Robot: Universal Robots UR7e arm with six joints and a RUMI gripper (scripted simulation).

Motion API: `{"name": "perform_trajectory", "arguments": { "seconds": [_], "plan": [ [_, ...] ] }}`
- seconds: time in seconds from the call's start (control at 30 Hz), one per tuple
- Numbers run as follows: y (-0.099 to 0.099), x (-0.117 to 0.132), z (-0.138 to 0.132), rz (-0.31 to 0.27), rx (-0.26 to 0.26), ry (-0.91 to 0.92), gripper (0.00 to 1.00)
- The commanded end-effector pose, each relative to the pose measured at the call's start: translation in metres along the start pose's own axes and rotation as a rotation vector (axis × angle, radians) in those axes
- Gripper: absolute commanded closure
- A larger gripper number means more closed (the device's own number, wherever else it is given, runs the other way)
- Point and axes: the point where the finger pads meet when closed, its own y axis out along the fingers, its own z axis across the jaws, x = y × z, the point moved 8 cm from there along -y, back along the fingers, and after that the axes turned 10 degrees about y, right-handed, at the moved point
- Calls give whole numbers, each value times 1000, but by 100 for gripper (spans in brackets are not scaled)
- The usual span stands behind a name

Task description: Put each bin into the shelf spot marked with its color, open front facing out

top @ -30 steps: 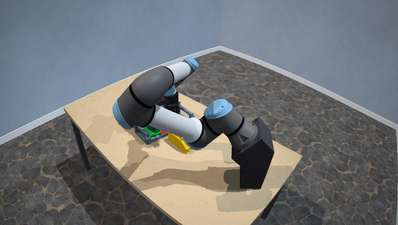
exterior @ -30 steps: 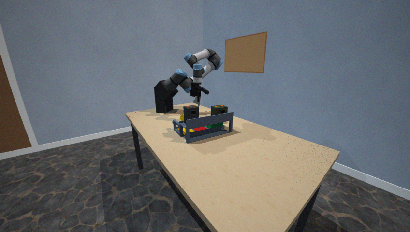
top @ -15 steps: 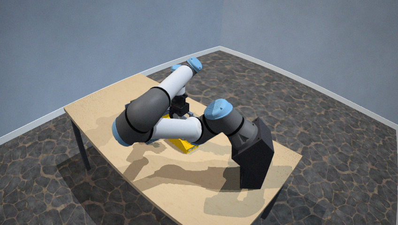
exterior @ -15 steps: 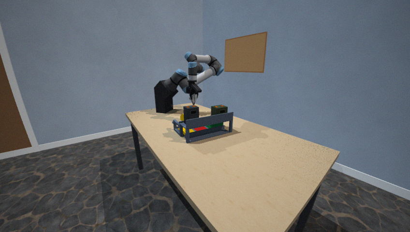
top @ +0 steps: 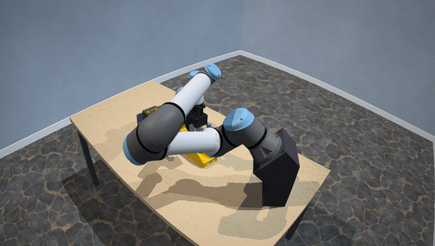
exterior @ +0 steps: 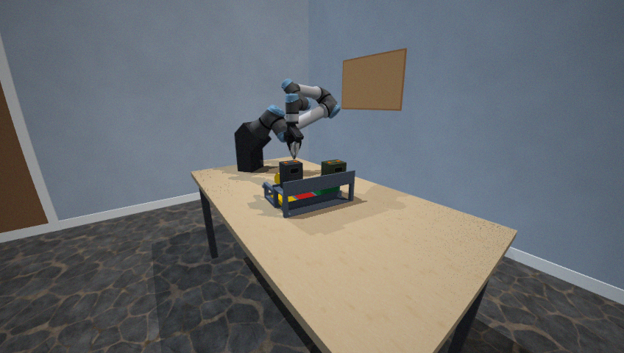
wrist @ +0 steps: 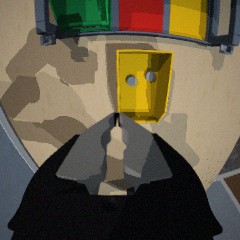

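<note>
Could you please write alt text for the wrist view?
The shut gripper points toward a yellow bin holding two round gray parts on a wooden table. Beyond it, a blue-gray shelf shows a green bin, a red mark and a yellow mark.

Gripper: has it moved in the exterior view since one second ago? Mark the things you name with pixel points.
Yes. The gripper [top: 191, 127] [exterior: 293, 157] [wrist: 117, 113] shifted left, from near the dark box's [exterior: 285, 174] right edge towards its middle.
</note>
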Motion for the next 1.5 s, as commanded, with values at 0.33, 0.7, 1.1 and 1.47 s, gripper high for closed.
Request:
{"name": "perform_trajectory", "arguments": {
  "seconds": [0.33,0.7,1.1,1.47],
  "plan": [
    [0,0,0,1,0,3,85],
    [0,0,0,1,0,3,85],
    [0,0,0,1,0,3,85],
    [1,0,0,1,1,3,85]
  ]
}}
